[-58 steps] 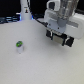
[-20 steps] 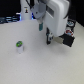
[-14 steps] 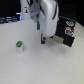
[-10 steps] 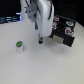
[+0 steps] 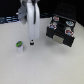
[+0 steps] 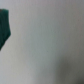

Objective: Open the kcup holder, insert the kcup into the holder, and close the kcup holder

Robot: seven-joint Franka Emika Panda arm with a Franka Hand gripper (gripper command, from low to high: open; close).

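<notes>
The kcup (image 5: 19, 47), a small white pod with a green top, stands upright on the pale table at the exterior view's left. The kcup holder (image 5: 62, 29), a black box, sits at the back right, and its drawer shows rows of round pods. My gripper (image 5: 31, 42) hangs from the white arm over the table, just right of the kcup and apart from it. Its fingers are too blurred to tell whether they are open or shut. The wrist view is blurred and shows only pale table (image 6: 50, 45) and a dark shape (image 6: 4, 27) at one edge.
A dark strip (image 5: 10, 19) runs along the back of the table behind the arm. Bare pale table (image 5: 45, 65) fills the front of the exterior view.
The arm has moved from the kcup holder at the exterior view's right toward the left, ending beside the kcup. The kcup and holder have stayed in place.
</notes>
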